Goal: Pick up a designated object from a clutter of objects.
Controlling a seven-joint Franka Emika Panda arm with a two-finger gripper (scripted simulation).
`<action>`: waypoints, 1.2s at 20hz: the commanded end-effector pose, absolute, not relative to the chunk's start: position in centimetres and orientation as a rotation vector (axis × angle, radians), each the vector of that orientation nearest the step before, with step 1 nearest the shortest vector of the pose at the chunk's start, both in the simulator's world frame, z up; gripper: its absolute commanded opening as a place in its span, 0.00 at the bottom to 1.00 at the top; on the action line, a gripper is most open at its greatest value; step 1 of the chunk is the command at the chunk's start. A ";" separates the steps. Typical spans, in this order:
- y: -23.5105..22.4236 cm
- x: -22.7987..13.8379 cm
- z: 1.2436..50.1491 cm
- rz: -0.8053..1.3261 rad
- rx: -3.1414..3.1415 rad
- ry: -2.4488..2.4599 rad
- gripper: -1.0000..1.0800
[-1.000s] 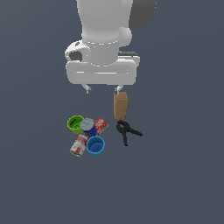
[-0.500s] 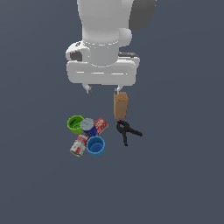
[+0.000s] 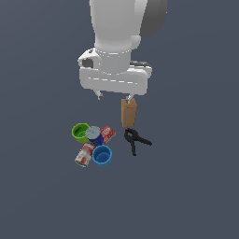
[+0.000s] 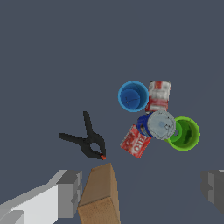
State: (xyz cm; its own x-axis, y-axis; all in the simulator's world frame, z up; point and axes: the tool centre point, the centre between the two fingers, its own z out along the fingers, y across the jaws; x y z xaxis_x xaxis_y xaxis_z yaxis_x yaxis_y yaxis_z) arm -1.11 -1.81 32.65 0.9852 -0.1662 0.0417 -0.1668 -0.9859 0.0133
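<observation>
Gripper (image 4: 140, 190) jaws spread wide, off-centre: one finger (image 4: 70, 192) just beside the tan cardboard box (image 4: 99, 194), the other well apart. Box stands upright beside the black clamp (image 3: 135, 140), apart from the cup-and-can cluster (image 3: 93, 144). Risks, as I judge them: closing lopsided could shove or tip the tall box onto the clamp; a shallow grip could let it slip.

black clamp (image 3: 135, 140) just beside box (image 3: 128, 112); cups, cans crowd other side.
</observation>
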 end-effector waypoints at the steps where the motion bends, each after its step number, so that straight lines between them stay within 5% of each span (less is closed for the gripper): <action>1: -1.4 -1.6 32.1 0.061 3.110 -0.341 0.96; 24: 2.7 -7.4 26.0 0.027 2.933 -1.164 0.96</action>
